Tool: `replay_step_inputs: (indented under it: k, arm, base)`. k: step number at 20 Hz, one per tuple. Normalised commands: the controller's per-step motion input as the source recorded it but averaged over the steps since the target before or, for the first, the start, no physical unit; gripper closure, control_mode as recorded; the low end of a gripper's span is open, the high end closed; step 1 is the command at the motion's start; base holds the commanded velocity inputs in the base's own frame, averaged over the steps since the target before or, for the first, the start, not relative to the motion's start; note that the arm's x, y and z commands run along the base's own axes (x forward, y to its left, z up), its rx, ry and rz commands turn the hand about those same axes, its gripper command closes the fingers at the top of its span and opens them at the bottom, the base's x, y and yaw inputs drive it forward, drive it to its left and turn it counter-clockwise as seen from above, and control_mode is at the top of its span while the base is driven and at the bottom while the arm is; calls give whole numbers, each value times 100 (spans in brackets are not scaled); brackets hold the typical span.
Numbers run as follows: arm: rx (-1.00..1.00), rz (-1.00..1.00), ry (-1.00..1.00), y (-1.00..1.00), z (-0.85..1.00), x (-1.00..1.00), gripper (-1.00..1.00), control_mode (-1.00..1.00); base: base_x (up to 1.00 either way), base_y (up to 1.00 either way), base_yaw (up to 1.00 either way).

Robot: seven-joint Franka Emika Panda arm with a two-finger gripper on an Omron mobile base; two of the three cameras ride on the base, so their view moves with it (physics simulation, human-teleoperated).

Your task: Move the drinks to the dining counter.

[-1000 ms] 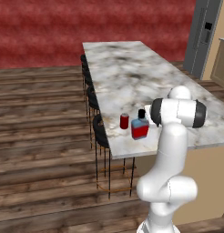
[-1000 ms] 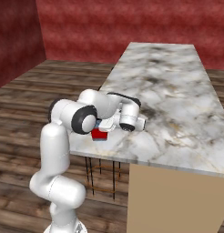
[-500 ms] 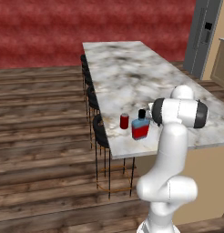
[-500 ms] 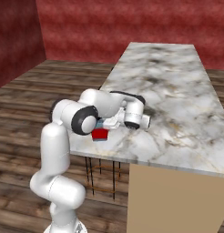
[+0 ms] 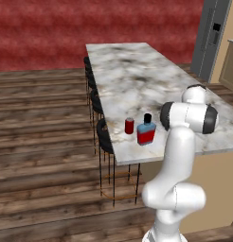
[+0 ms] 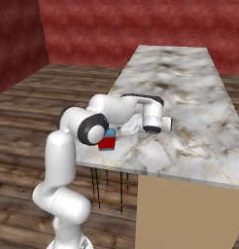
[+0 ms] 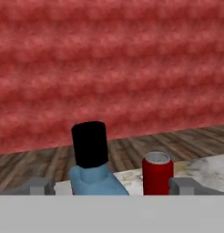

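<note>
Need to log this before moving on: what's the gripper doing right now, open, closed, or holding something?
Gripper: open, holding nothing; the blue bottle stands beyond its spread fingertips on the dining counter, the red can beside it.

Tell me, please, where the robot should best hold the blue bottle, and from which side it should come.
Probably the flat blue body of the bottle, below its black cap, approached level from the robot's side. It stands upright near the counter edge, and the red can stands close beside it, apart.
</note>
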Motion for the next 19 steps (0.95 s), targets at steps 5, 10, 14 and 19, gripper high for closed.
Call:
replay_step_inputs:
  k: [5,10,14,19]
  arm:
    - [-28,1,-1,-8,53,-48,-100,-100]
    - [-57,14,-3,19,81,-96,-100,-100]
    - [-77,21,-8,53,72,-100,-100,-100]
    - [-80,23,-16,63,69,-100,-100,-100]
  base:
    - [0,0,0]
    - [0,0,0]
    - [0,0,0]
    - [0,0,0]
